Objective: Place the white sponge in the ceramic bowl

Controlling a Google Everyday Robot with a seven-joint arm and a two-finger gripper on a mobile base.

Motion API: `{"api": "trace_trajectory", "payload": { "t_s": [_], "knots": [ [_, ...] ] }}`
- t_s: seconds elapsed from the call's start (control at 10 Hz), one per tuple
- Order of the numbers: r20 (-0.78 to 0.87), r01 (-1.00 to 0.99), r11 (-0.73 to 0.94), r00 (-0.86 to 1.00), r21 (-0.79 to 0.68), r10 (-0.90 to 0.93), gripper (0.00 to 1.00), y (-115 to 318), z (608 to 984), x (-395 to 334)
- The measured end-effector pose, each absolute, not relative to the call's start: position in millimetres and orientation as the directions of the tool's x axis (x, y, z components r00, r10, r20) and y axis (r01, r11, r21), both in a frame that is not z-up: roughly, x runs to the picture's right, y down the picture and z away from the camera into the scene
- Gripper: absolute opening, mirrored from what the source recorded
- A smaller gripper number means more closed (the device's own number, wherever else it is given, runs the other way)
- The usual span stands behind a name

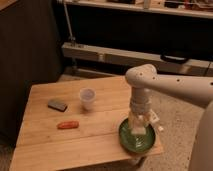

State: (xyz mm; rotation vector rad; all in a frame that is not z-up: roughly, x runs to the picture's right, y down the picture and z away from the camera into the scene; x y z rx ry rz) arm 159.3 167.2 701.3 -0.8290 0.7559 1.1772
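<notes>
Green glaze showed around the gripper point(138, 129), which hung straight down over the ceramic bowl point(126, 138) at the near right corner of the wooden table point(45, 145), with the white sponge point(138, 131) a pale block right at its tip, low inside the bowl; whether the jaws were clamped on it or parted I could not tell. The sponge looked light and soft, likely to squash under a pinch, so its two flat sides seemed the sensible hold. A translucent cup point(87, 98), a dark grey block point(57, 105) and a small orange-red thing point(68, 125) sat well apart to the left.
</notes>
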Motion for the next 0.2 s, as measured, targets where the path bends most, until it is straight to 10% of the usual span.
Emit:
{"api": "trace_trajectory", "payload": {
  "t_s": [0.2],
  "knots": [
    [-0.851, -0.972, 0.175, 0.221, -0.155, 0.475, 0.80, 164.1, 703.6, 148.9]
  ]
}}
